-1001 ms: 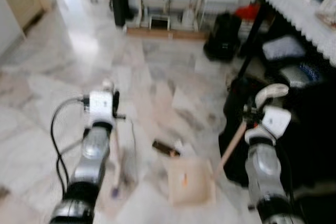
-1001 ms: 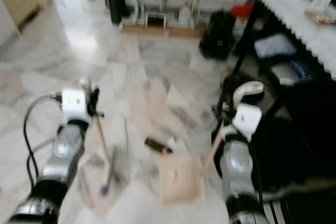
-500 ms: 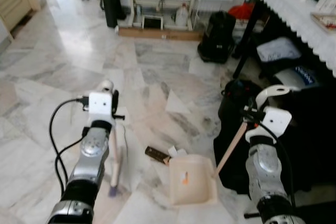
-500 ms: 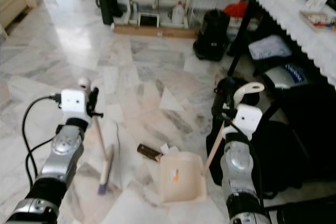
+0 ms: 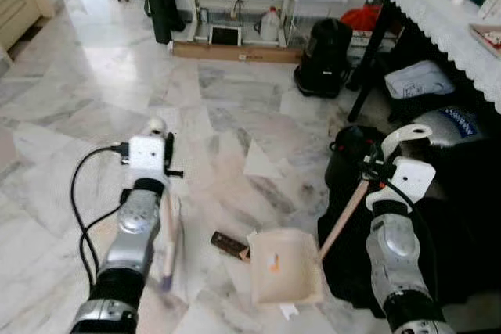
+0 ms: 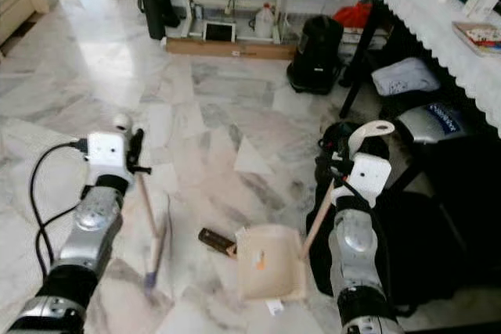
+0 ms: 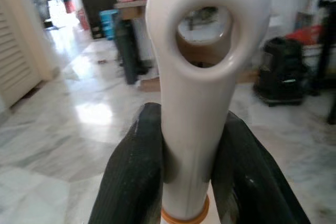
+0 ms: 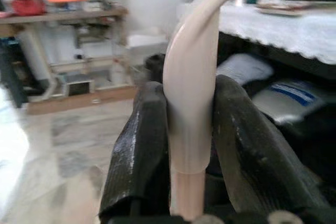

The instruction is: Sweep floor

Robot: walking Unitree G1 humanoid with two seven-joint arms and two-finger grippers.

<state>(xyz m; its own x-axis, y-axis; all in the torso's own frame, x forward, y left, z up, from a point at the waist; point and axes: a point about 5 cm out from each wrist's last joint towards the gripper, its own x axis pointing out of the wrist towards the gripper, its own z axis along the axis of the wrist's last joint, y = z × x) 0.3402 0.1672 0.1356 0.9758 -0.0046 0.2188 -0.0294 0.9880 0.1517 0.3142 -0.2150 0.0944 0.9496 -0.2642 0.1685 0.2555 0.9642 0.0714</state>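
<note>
We stand over a marble floor (image 5: 102,76), with a table under a white lace cloth (image 5: 438,5) to our right and a black bag (image 5: 322,59) near its leg. Our left gripper (image 7: 186,182) is clamped on the white handle of the broom (image 5: 167,228), both black fingers (image 7: 134,177) pressed against it; the broom slants down so its bristle end meets the floor beside our left arm. Our right gripper (image 8: 189,150) is closed around the pale handle of the dustpan (image 5: 285,266), whose cream tray lies flat on the floor between our arms. Inside the tray we see one small orange scrap (image 5: 274,263). A dark brown stick-like object (image 5: 228,244) lies just at the tray's left lip, and a white paper bit (image 5: 288,311) sits just past its near edge.
</note>
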